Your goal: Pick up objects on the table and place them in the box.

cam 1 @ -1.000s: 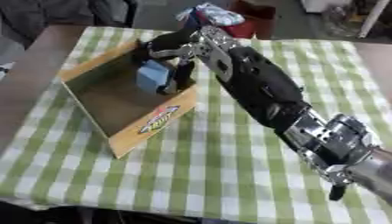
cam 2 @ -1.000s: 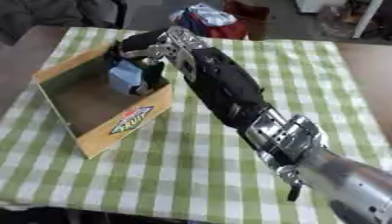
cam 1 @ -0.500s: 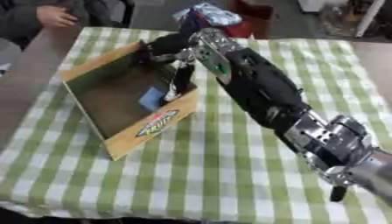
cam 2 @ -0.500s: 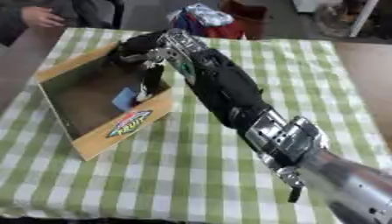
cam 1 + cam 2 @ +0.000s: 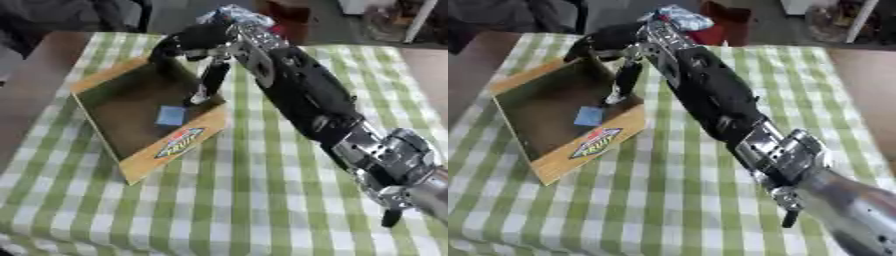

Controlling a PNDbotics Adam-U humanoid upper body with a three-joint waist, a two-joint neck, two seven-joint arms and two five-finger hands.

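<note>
So the wooden box (image 5: 188,142) sits on a green-and-white checked tablecloth (image 5: 262,200), and everything here is relative to that box. The right hand (image 5: 194,42) hangs over the box's far right corner, the arm stretching away from it toward the lower right. Its fingers (image 5: 210,82) reach left and only the thumb points down into the box, all relaxed and open, with nothing in them; the thumb tip is close to the right wall. A small blue object (image 5: 170,116) lies flat on the box floor, below and just to the left of the thumb tip, not touching it. The left hand isn't visible at all.
</note>
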